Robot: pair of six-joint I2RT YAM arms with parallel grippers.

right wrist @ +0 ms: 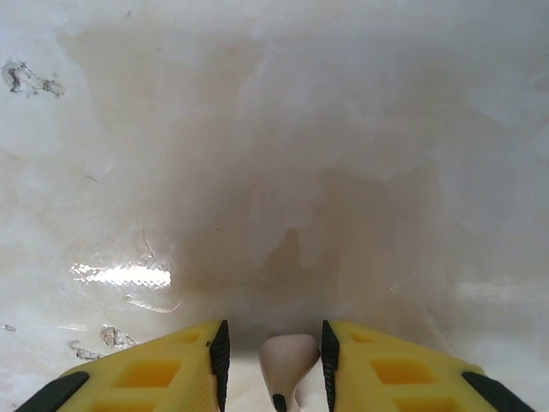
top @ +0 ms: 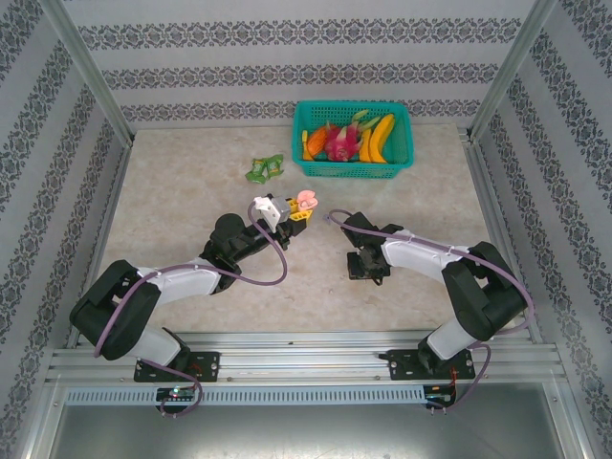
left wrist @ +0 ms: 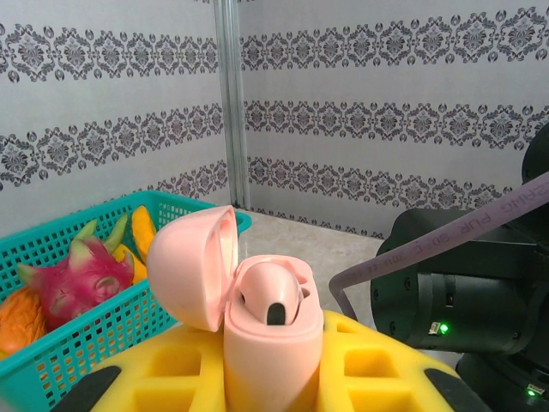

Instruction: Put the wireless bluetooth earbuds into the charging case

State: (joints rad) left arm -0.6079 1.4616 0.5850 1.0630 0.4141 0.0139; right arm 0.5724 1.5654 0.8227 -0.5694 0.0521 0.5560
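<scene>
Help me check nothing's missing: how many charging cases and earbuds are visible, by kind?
Charging case: 1, pink, open, gripped by the left fingers.
Earbuds: 2, seated earbud in that case, loose earbud between the right fingers.
Total: 3.

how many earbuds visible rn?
2. One pale pink plastic earbud sits in the open pink plastic charging case that the left gripper holds. A second pale pink earbud is between the right gripper's jaws. More may be hidden.
</scene>
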